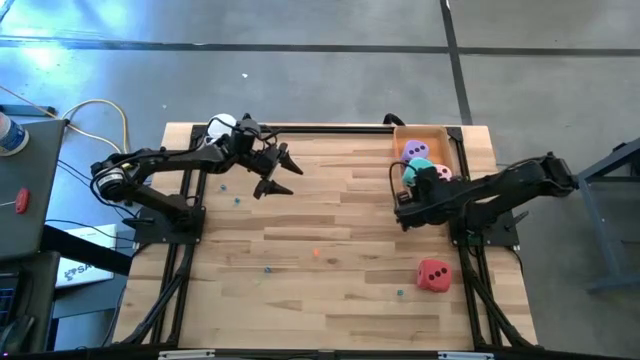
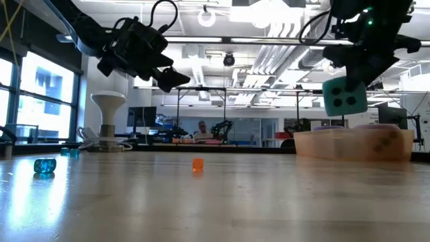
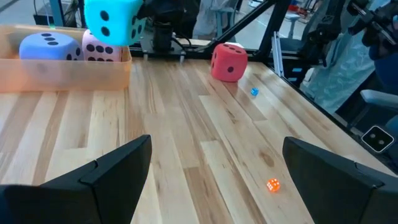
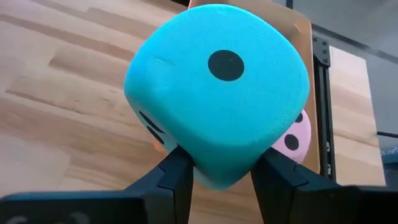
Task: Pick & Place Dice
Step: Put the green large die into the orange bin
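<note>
My right gripper (image 4: pixel 221 169) is shut on the mint green die (image 4: pixel 217 93), held in the air over the near part of the tan bin (image 1: pixel 452 140) at the table's far right. The die also shows in the low view (image 2: pixel 345 96) above the bin (image 2: pixel 353 144). The purple die (image 1: pixel 412 150) and the pink die (image 1: pixel 442 173) lie in the bin. The red die (image 1: pixel 432 274) rests on the table near the right front. My left gripper (image 1: pixel 280 172) hangs open and empty above the table's far left part (image 3: pixel 216 149). My right gripper pinches the mint green die by one corner (image 4: pixel 205 171), between its two fingers (image 4: pixel 177 177). The fingers come from above, slanting. The die hangs tilted below the gripper (image 2: pixel 363 54), lifted clear of the bin and the table.
A white round-topped object (image 1: pixel 222 127) stands at the far left corner. Small beads lie scattered on the wood: an orange one (image 3: pixel 272 185), a blue one (image 3: pixel 254 91) and a blue one at the left in the low view (image 2: pixel 45 165). Bare wood lies in the table's middle.
</note>
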`<state>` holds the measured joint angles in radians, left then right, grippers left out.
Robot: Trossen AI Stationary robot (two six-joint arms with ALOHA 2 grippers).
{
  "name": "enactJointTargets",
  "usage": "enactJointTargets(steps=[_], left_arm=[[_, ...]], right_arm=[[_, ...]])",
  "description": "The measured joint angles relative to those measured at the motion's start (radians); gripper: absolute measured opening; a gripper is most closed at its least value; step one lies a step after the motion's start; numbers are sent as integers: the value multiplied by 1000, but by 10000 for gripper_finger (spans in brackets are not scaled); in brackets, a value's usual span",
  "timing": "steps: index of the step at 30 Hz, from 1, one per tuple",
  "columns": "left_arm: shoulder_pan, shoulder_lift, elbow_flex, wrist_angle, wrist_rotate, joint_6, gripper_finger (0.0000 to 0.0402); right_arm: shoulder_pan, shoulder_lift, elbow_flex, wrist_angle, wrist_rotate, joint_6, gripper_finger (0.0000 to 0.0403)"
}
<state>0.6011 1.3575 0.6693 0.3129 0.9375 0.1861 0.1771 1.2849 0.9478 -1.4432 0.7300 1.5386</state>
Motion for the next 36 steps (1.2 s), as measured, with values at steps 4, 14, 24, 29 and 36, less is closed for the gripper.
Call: enactJointTargets(steps=[4, 14, 24, 29, 36], left_arm=[[-22, 0, 0, 0, 0, 0, 353], [-56, 0, 0, -2, -19, -9, 353], [-57, 0, 0, -3, -23, -10, 353], [-57, 0, 0, -3, -23, -10, 353], [-57, -1, 0, -3, -23, -4, 353]], right_arm=[[-45, 12, 0, 50, -5, -5, 114], [-152, 96, 0, 117, -61, -88, 107], [-188, 147, 1, 143, -54, -122, 106], [-189, 147, 1, 168, -55, -127, 106], [-189, 147, 1, 228, -51, -236, 104]])
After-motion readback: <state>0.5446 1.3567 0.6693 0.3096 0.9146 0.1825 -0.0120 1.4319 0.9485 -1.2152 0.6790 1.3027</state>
